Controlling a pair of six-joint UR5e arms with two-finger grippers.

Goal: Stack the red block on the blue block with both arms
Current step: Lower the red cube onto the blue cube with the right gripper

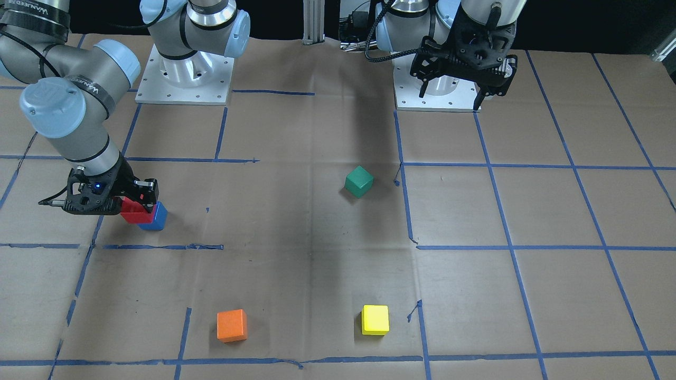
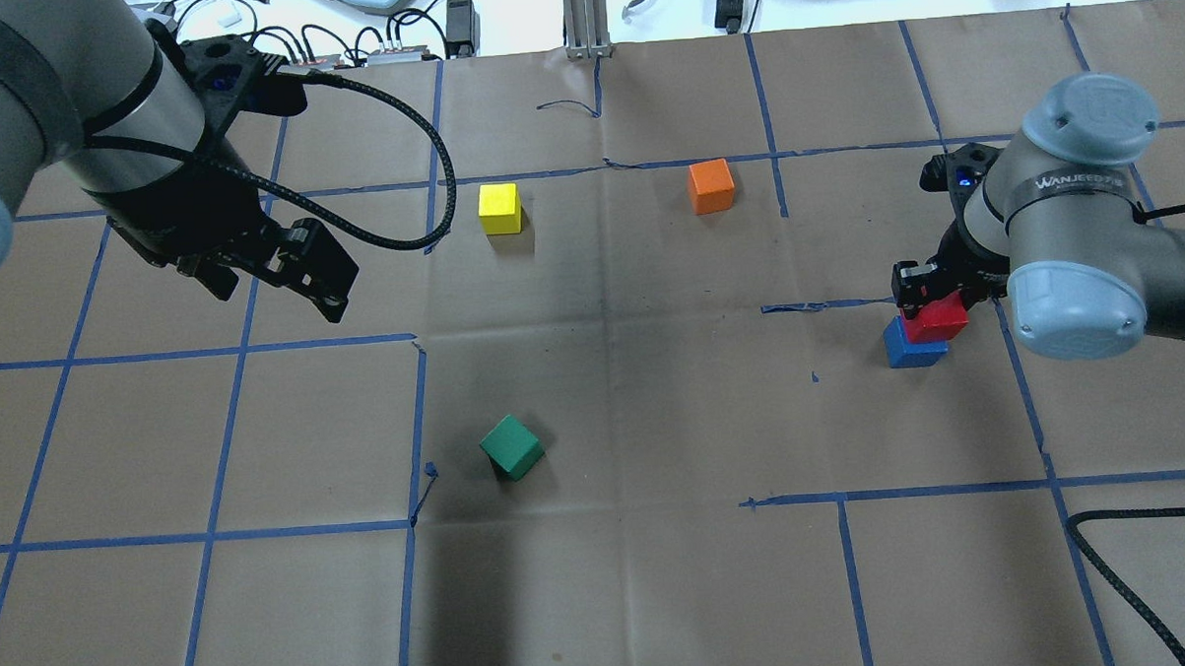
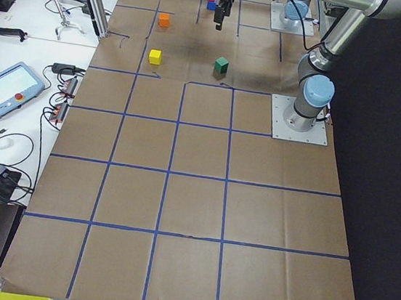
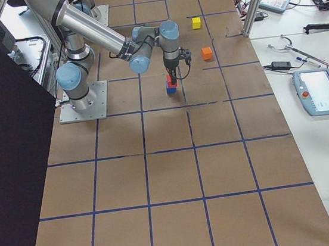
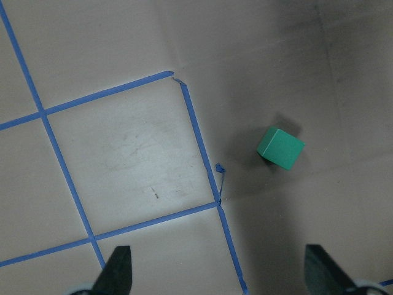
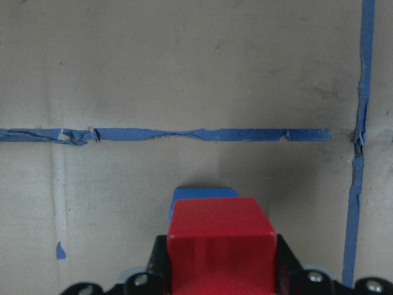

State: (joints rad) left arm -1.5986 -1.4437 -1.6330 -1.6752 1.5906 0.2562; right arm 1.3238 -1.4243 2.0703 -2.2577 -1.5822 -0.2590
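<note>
My right gripper (image 1: pixel 134 207) is shut on the red block (image 1: pixel 133 214) and holds it on top of the blue block (image 1: pixel 155 218), a little off-centre. I cannot tell whether the two touch. In the overhead view the red block (image 2: pixel 935 319) covers most of the blue block (image 2: pixel 910 349) at the table's right. In the right wrist view the red block (image 6: pixel 221 239) sits between the fingers with the blue block (image 6: pixel 204 194) showing beyond it. My left gripper (image 2: pixel 281 299) is open and empty, raised near its base (image 1: pixel 450 101).
A green cube (image 2: pixel 511 447) lies mid-table and shows in the left wrist view (image 5: pixel 280 148). An orange cube (image 2: pixel 711 186) and a yellow cube (image 2: pixel 499 208) lie on the far side. Blue tape lines grid the brown table cover. Arm base plates (image 1: pixel 185 79) stand at the robot's edge.
</note>
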